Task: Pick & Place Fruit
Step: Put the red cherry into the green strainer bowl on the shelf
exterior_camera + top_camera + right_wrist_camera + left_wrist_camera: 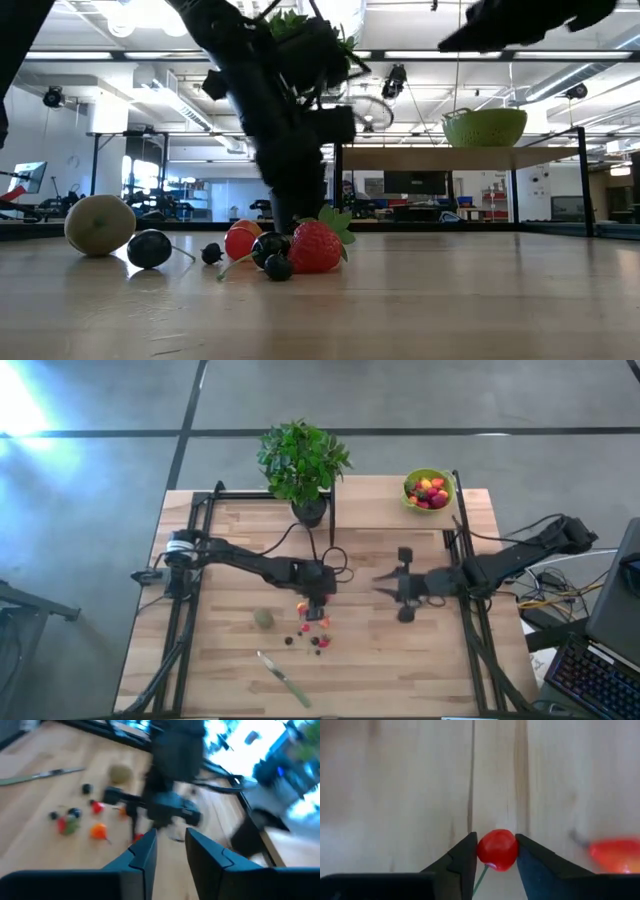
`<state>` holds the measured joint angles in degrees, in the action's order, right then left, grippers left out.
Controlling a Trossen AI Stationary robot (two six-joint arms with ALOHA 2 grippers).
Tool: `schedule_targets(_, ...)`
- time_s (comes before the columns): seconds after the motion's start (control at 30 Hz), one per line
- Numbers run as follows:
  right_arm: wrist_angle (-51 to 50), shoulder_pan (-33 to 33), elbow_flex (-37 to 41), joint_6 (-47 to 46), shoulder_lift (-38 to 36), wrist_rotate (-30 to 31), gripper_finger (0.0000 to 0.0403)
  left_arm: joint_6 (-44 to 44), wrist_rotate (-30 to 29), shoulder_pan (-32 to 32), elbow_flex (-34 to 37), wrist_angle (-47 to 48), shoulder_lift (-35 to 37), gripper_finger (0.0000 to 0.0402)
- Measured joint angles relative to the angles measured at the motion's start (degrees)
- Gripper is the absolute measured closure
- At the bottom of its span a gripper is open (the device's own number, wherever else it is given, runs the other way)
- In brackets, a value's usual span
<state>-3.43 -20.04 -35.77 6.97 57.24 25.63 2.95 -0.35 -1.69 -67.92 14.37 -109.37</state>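
Small toy fruits lie in a loose cluster on the wooden table: red and orange berries (303,607), dark berries (290,640), a strawberry (315,247) and a dull-green kiwi-like ball (263,619) at the cluster's left. My left gripper (315,605) stands low over the cluster's far side, shut on a red cherry (497,849). More fruits fill the lime-green bowl (428,489) at the far right. My right gripper (170,847) hovers open at mid-table, right of the cluster, pointing toward the left arm and holding nothing. My left gripper pinches the red cherry's round body (485,851) between its two fingertips, one on each side. The fingers come from above, pointing down at the table. The cherry's green stem (481,877) runs back between the fingers. Whether the cherry rests on the table, I cannot tell.
A green-handled knife (283,678) lies near the table's near edge, below the cluster. A potted plant (303,460) stands at the far edge, in the middle. Black frame rails (190,560) run along the left and right sides. Bare wood lies between cluster and bowl.
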Motion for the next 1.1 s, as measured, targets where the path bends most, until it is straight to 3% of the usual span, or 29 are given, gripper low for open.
schedule_targets(0.17,3.0,-5.2,-0.9,4.4,2.8,0.0,0.0332,0.2,1.7,0.0,-0.1,-9.4,0.8,0.0291)
schedule_targets(0.37,-0.9,-6.6,-2.2,0.3,3.1,4.8,0.0356,-0.5,5.7,0.0,-0.1,-22.8,0.9,0.0283)
schedule_targets(0.6,-8.3,-6.6,-3.2,-6.2,1.3,5.0,0.0371,-2.3,13.0,0.0,-0.1,-34.7,1.9,0.0284)
schedule_targets(0.77,-11.4,-6.6,-3.3,-10.5,0.0,5.0,0.0361,-3.9,14.5,0.0,-0.1,-39.2,5.1,0.0287)
schedule_targets(1.1,-5.8,-6.6,-3.0,-7.7,-0.1,5.0,0.0313,-3.1,19.9,-0.3,-0.2,-62.2,7.2,0.0282)
